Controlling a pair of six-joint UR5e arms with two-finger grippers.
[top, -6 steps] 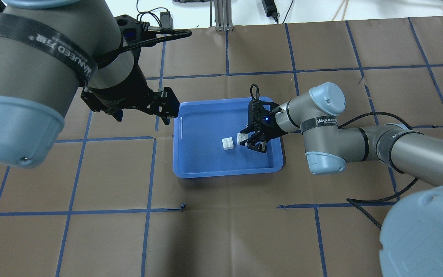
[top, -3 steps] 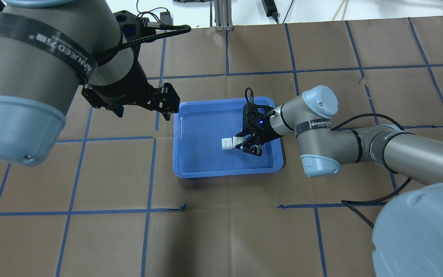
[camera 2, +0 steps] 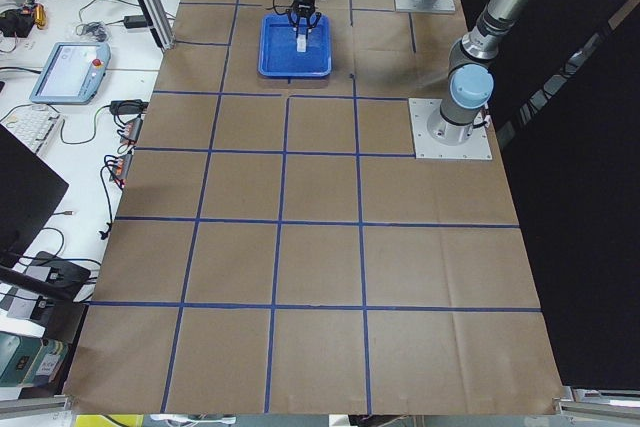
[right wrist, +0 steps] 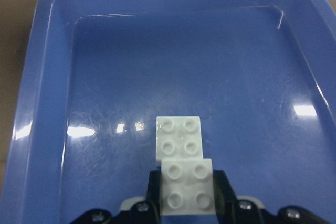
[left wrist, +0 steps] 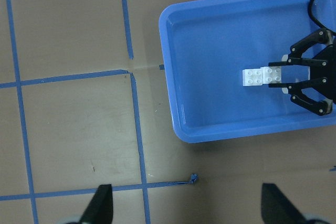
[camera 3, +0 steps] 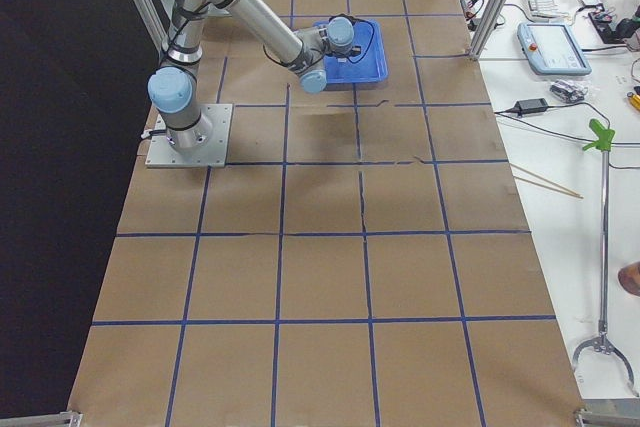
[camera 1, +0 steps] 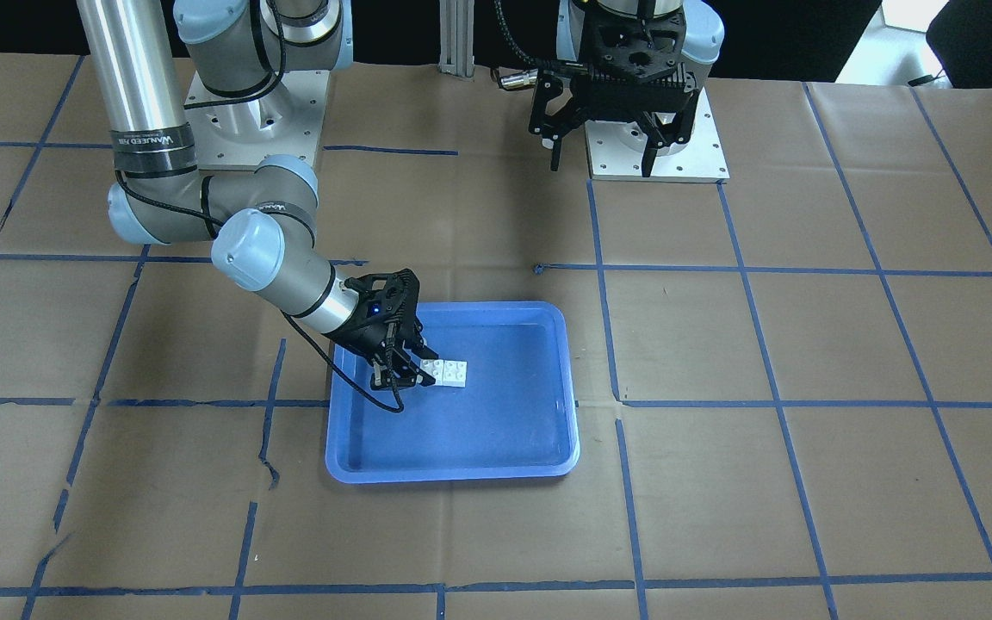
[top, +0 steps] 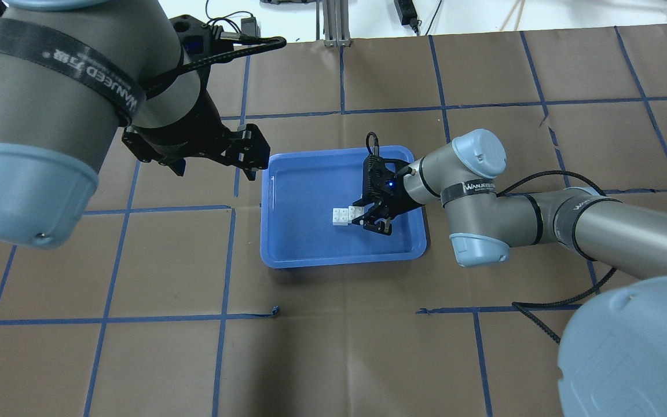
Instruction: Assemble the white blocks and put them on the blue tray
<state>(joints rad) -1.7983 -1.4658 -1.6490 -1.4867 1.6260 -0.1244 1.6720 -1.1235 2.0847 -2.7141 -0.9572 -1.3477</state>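
The blue tray (top: pixel 310 179) lies at the table's middle. One white block (top: pixel 341 216) rests on its floor. My right gripper (top: pixel 369 218) is shut on the second white block (top: pixel 358 212) and holds it low, edge to edge with the resting one. In the right wrist view the held block (right wrist: pixel 187 187) sits between the fingers, touching the free block (right wrist: pixel 179 137). The front view shows both blocks (camera 1: pixel 444 372) side by side on the tray. My left gripper (top: pixel 252 156) hangs open and empty, high above the table just left of the tray.
Brown paper with blue tape lines covers the table (top: pixel 333 347). The tray's raised rim (left wrist: pixel 173 108) surrounds the blocks. The arm bases (camera 1: pixel 660 146) stand at the table's robot side. Monitors, cables and tools lie off the table's far edge (camera 3: pixel 555 47).
My right gripper has moved left across the tray with its block, closing the gap until it touches the resting block. My left arm has shifted slightly.
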